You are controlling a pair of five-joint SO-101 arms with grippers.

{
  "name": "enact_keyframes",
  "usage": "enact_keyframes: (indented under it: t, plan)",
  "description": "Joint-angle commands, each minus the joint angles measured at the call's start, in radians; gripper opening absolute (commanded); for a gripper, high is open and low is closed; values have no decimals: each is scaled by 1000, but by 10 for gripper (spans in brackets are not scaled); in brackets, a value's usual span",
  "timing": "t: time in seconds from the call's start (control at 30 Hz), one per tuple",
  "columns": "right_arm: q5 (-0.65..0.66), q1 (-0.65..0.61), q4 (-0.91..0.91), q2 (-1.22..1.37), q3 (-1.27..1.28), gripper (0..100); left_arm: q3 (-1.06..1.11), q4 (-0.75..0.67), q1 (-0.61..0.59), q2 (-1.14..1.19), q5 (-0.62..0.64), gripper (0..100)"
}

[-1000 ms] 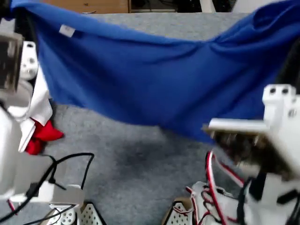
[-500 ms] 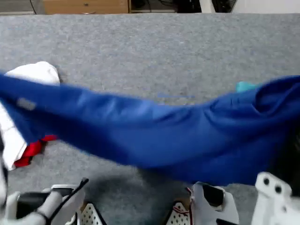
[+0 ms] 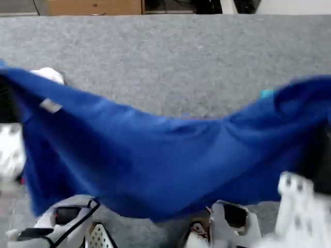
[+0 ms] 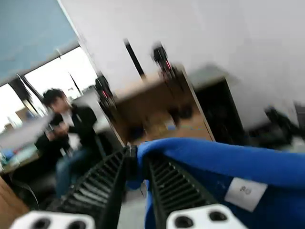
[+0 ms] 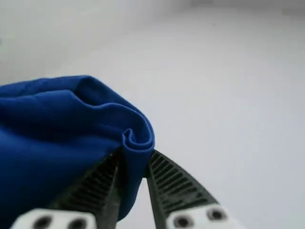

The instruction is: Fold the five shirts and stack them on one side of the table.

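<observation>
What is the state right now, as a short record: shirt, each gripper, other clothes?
shirt: blue shirt, unfolded, stretched between both grippers over the table
left gripper: shut on the shirt's edge
right gripper: shut on a bunched fold of the shirt
other clothes: white garment at high view's left; teal cloth at right, behind the shirt

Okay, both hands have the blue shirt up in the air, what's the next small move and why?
Probably lower both hands together, laying the blue shirt flat on the table. The left hand and right hand each pinch an edge, and it hangs stretched between them above the grey surface.
</observation>
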Motion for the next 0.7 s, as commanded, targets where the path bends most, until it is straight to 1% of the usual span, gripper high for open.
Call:
enact_keyframes:
  t: [0.0, 0.13, 0.2, 0.3, 0.43, 0.53, 0.67]
  plan:
    - [14, -2, -31, 31, 217, 2, 347, 11, -11, -19, -28, 18]
    - [15, -50, -32, 25, 503, 2, 678, -18, -8, -24, -118, 18]
    - [12, -74, -35, 27, 621, 2, 842, -114, -9, -24, -124, 18]
    - [8, -110, -118, 27, 796, 2, 1048, -315, -12, -31, -124, 18]
    - [8, -116, -341, 30, 1047, 2, 1232, -551, -9, -24, -123, 18]
    - [11, -116, -557, 31, 1239, 2, 1343, -729, -3, -22, -123, 18]
    - [12, -125, -858, 33, 1440, 2, 1501, -1008, -5, -21, -126, 18]
